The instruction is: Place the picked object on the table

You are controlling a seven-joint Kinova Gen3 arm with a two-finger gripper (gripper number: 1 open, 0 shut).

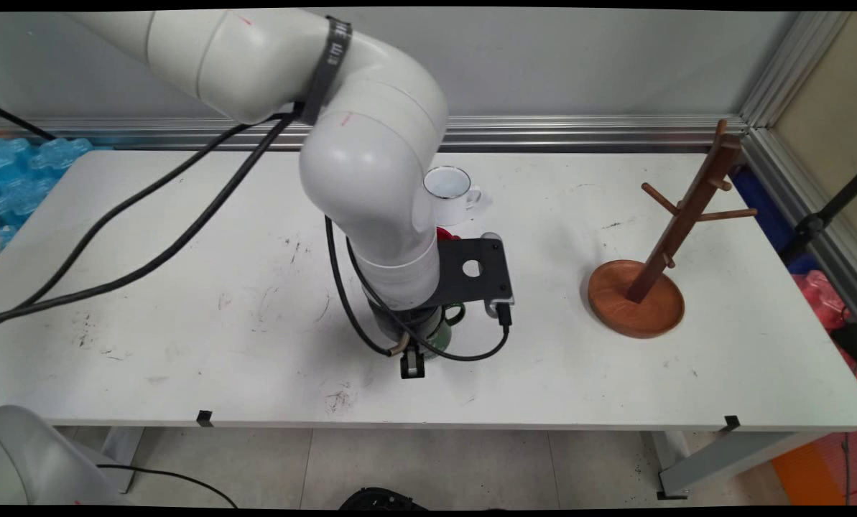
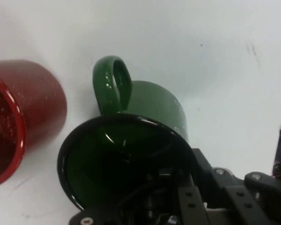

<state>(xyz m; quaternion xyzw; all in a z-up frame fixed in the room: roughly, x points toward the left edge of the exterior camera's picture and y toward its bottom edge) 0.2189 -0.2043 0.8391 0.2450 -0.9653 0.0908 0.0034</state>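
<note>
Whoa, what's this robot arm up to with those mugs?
The white arm is bent down low over the table, its gripper right at a green mug; one finger seems to reach inside the rim. A red mug stands right beside the green one, and a white mug sits farther back. A wooden mug tree stands empty off to the right.

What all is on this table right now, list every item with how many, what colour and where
green mug: one, green with a black rim, table centre, under the hand, handle sticking out
red mug: one, red, right beside the green mug, mostly hidden by the arm in the main view
white mug: one, white, behind the arm, towards the wall
mug tree: one, brown wood on a round base, right part of the table
table: one, white, scuffed
arm: one, white, reaching in from upper left
hand: one, black, at the green mug's rim
</note>
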